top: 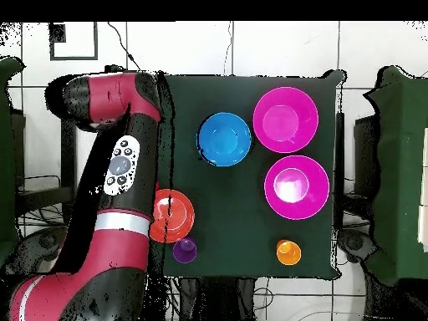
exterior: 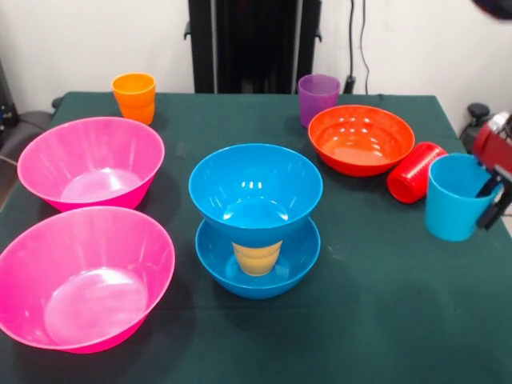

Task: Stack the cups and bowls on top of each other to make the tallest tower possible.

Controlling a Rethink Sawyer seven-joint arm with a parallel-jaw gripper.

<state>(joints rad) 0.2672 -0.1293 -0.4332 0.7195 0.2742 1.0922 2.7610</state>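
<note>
One hand [exterior: 490,198] grips light blue cup [exterior: 453,197] at table's [exterior: 384,320] edge.

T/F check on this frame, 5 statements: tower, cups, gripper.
1. A yellow cup sits between the two blue bowls. True.
2. The red cup stands upright. False: it lies on its side beside the orange-red bowl.
3. The gripper holds the light blue cup by its rim. True: one finger inside, one outside.
4. The purple cup is stacked on the tower. False: it stands alone on the table behind the orange-red bowl.
5. Both pink bowls are nested together. False: they sit apart, side by side.
</note>
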